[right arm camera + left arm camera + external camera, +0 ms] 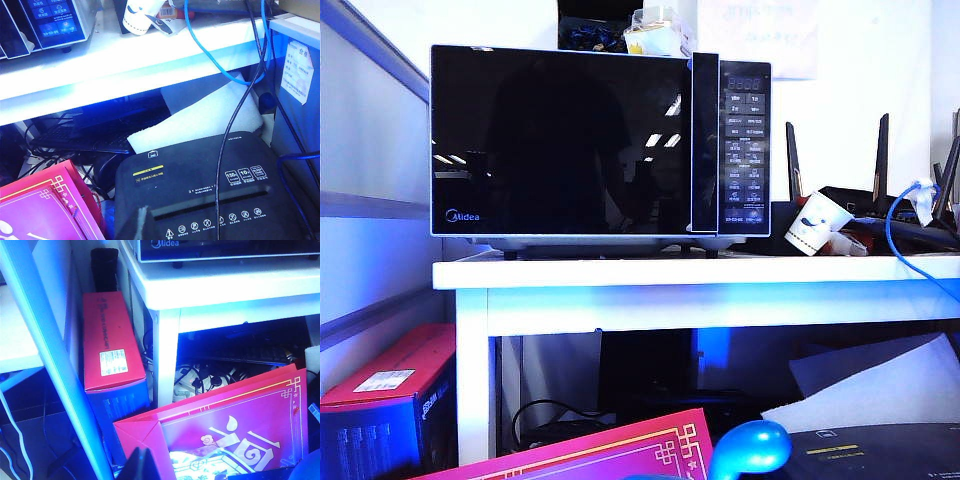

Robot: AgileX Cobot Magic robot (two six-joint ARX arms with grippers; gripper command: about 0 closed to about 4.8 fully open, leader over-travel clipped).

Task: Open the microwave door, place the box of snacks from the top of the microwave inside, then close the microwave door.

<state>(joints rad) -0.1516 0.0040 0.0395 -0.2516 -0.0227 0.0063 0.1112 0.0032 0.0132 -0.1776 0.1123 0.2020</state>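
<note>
**Mia:** On the white table (pixel 620 272) sits the big black microwave (pixel 600 140). Is it open?

**Ben:** No. The microwave door (pixel 560 140) is shut flat, and the glass shines like a mirror. The button panel (pixel 744 150) is on its right side.

**Mia:** Where is the box of snacks (pixel 655 32)?

**Ben:** Up on top of the microwave, near the right end of the roof. A dark box with blue marks (pixel 590 30) is just left of it.

**Mia:** And the robot's pinchers?

**Ben:** Both are low down, near us, well apart from the microwave. The left gripper (pixel 142 465) shows only as a dark tip over a pink bag (pixel 235 430), beside a red box (pixel 107 342). It is clenched with nothing in it. The right gripper (pixel 141 225) is clenched too, empty, over a black shredder (pixel 200 190).

**Mia:** What is lying by the microwave?

**Ben:** A white paper cup (pixel 817 224), tipped on its side, on the right of the table.
</note>
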